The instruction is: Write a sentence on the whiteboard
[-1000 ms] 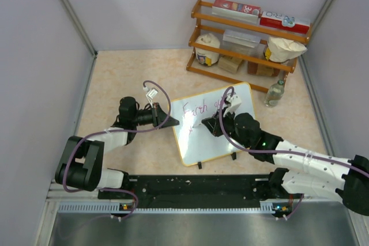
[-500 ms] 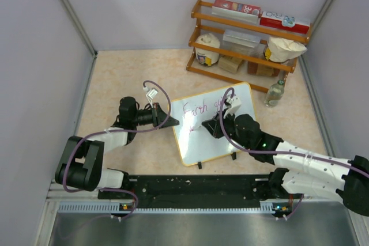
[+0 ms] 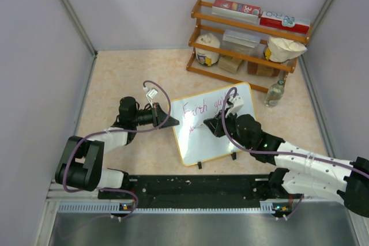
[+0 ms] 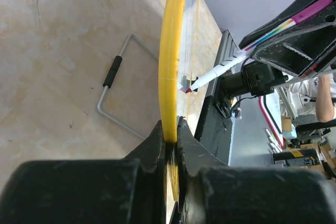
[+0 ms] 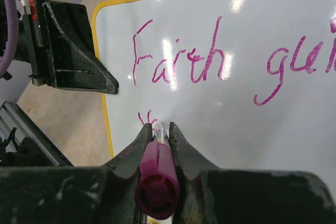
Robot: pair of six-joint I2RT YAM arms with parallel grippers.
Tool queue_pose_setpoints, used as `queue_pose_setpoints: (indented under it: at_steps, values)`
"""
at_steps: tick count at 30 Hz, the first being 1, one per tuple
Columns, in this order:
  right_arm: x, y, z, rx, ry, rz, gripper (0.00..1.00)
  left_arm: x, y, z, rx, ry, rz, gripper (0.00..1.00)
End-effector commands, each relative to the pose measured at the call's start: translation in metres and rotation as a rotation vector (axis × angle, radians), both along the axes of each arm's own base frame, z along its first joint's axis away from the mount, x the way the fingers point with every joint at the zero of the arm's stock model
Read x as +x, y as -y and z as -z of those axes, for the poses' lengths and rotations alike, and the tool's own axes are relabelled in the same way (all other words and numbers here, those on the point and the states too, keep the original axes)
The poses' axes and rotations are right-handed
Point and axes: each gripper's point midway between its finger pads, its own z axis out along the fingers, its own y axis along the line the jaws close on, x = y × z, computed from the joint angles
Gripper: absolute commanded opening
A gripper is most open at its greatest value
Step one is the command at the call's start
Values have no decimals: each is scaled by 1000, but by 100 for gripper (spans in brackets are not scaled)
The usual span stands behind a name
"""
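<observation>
The whiteboard (image 3: 203,145) is being kept tilted near the middle of the counter (image 3: 132,73), somewhat toward its near edge, with its two black clip feet resting on the surface. Its left yellow frame edge is being pinched by the left gripper (image 4: 170,129), whose fingers are pressed tight on either side of the rim. This is judged to be steadying the board so that it is not pushed back or slid aside under the pen's pressure.

A pink-capped marker (image 5: 156,184) is being clamped between the fingers of the right gripper (image 5: 158,129), with its tip being pressed against the lower left part of the board's face. The pen is being held at a slant to the surface, which is probably letting the tip drag smoothly.

The sentence (image 5: 195,71) is being written in pink-magenta cursive on the glossy white surface. On the top line "Earth" is being shown in full, followed by the start of a word beginning "gu". Only a few short strokes (image 5: 145,116) of a second line are being shown, just beside the tip, so the writing is judged to be partway done.
</observation>
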Motion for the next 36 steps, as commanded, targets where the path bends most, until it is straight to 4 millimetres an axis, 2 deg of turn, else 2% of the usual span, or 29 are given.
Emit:
queue_pose_setpoints:
  at_steps: [1,13,24,29,36]
  values:
    - [15,14,-7,-8,35,89,0,4,4,1,28,93,14,0]
    - [15,-1,-13,2,33,30,0,4,4,1,27,94,17,0]
    - [9,9,-34,75,63,27,0,4,4,1,27,94,17,0]
    - [15,12,-31,65,61,43,0,3,4,1,26,93,18,0]
    - [14,4,-20,58,33,15,0,3,4,1,26,90,18,0]
